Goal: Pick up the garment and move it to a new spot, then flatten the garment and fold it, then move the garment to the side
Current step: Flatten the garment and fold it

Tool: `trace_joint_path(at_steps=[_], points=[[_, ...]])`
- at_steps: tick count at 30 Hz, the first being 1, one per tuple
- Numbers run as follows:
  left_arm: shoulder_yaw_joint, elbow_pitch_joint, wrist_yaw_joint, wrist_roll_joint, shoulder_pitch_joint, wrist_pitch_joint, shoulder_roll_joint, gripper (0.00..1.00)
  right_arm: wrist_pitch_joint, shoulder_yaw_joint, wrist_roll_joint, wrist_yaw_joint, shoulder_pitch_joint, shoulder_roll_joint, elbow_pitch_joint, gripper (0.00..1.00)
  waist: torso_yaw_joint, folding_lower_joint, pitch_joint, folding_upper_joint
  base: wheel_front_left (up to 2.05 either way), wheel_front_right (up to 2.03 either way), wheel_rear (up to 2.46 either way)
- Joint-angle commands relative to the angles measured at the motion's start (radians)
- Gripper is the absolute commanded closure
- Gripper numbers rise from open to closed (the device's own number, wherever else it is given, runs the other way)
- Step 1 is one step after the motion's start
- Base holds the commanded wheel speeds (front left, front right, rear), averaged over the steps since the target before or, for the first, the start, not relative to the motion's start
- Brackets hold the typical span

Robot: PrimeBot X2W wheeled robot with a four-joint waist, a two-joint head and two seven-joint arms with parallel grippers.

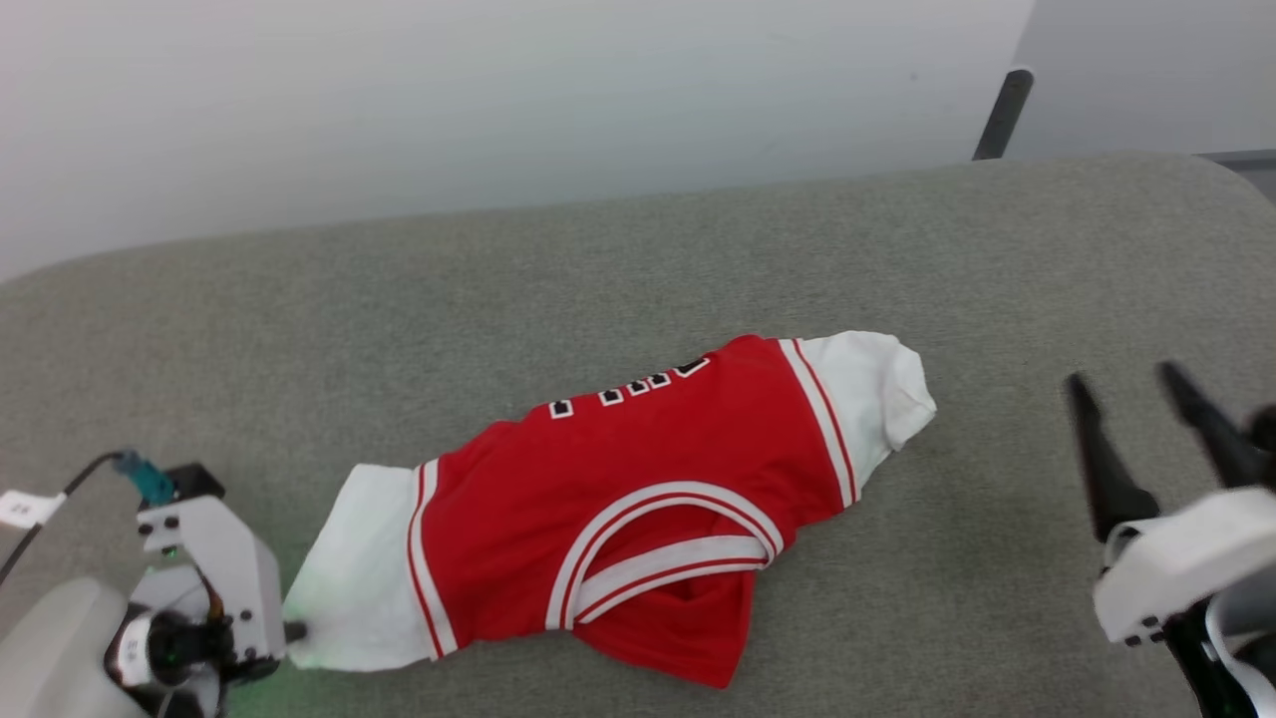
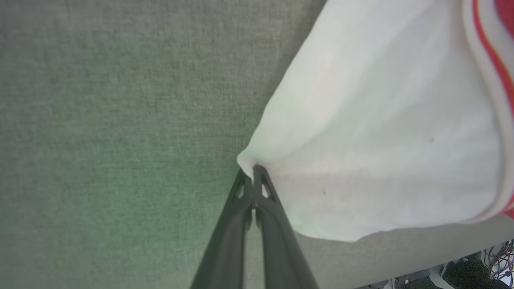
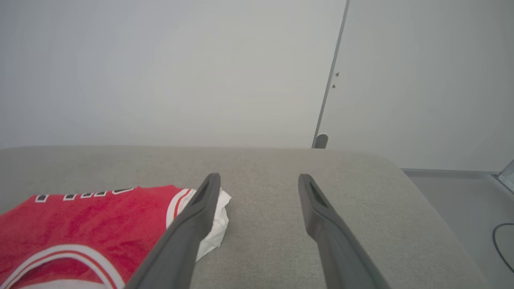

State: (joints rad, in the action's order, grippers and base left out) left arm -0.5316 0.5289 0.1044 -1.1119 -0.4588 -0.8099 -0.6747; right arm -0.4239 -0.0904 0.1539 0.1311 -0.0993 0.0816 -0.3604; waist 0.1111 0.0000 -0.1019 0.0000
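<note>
Pinching garment (image 2: 381, 120) sleeve corner: left jaws.

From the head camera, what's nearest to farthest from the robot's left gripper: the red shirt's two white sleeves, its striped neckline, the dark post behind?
1. White sleeve at lower left: the left gripper pinches its corner.
2. White-and-red striped neckline, in the middle.
3. Other white sleeve, right of the neckline.
4. Dark post, upper right, beyond the grey fabric surface.

Grey fabric surface (image 1: 638, 259) before a pale wall (image 1: 399, 100).
The surface spans the lower frame, the plain wall the top; a dark post (image 1: 1002, 115) stands upper right, evenly lit.
</note>
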Motion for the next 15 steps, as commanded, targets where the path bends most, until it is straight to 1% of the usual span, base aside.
trace_joint_path(at_steps=[1, 4, 7, 15], points=[[0.0, 0.001, -0.009, 0.008, -0.015, 0.012, 0.01, 1.0, -0.04, 0.018, 0.023, -0.001, -0.027, 0.019, 0.016, 0.0, -0.01, 0.0, -0.005, 0.0, 0.0, 0.0, 0.0], [-0.005, 0.0, -0.019, 0.019, -0.039, 0.025, 0.021, 1.0, -0.157, 0.041, 0.071, -0.001, -0.057, 0.063, 0.072, 0.0, -0.028, 0.0, -0.016, 0.0, 0.0, 0.0, 0.0], [-0.013, 0.0, -0.029, 0.028, -0.067, 0.028, 0.037, 1.0, -0.246, 0.057, 0.1, 0.0, -0.109, 0.109, 0.138, 0.0, -0.05, 0.0, -0.034, 0.0, 0.0, 0.0, 0.0], [-0.037, 0.004, -0.057, 0.052, -0.139, 0.043, 0.081, 1.0, -0.392, 0.101, 0.17, 0.0, -0.249, 0.181, 0.316, 0.0, -0.113, 0.0, -0.089, 0.0, 0.0, 0.0, 0.0]])
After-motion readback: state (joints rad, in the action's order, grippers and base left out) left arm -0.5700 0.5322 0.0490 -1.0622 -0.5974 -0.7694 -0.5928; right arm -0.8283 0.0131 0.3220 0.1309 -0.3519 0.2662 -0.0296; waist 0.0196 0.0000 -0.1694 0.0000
